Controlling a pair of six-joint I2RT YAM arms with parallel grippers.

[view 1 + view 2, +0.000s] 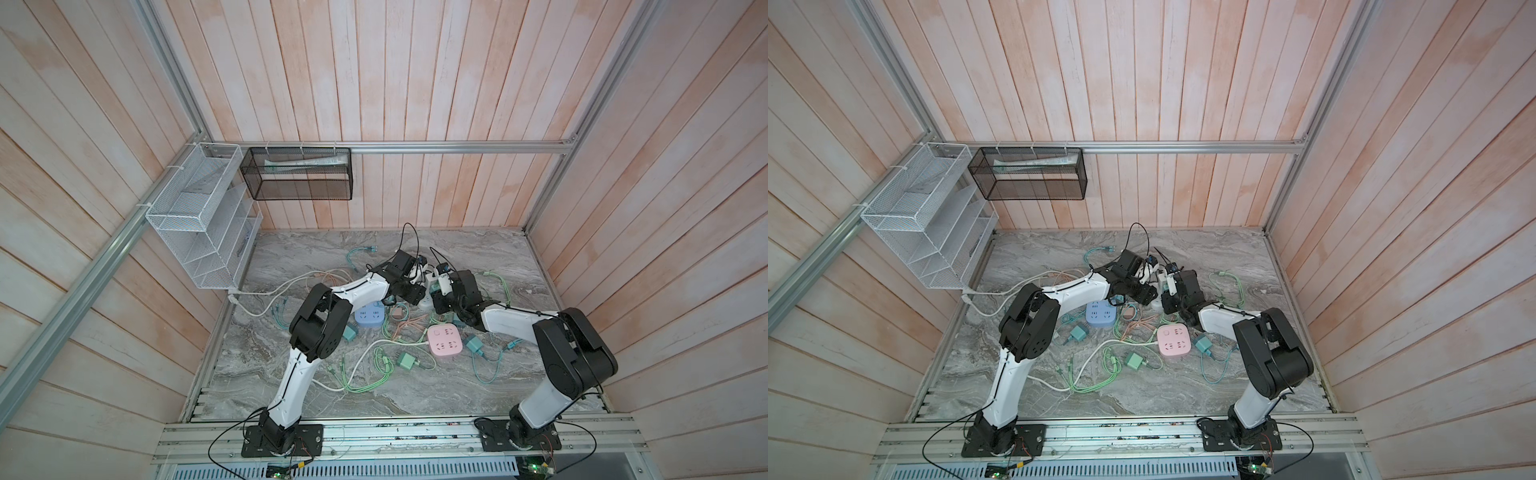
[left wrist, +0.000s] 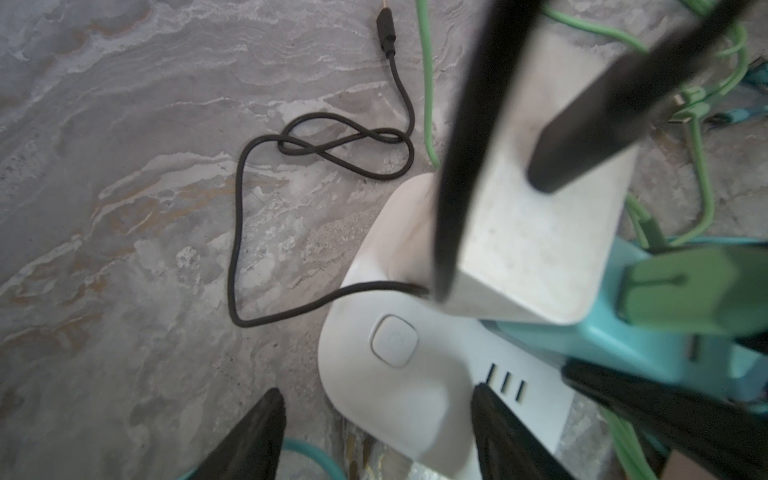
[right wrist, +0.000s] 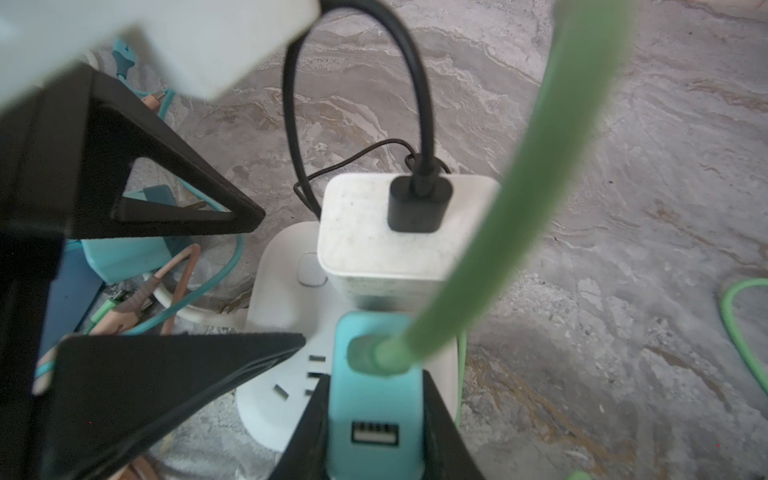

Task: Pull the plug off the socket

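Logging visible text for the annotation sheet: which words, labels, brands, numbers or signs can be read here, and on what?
No readable text in any view.
On the white power strip, the button: any symbol too faint to read.
On the teal adapter: no print shows, only a USB port.
On the packet in the black mesh basket: print too small to read.
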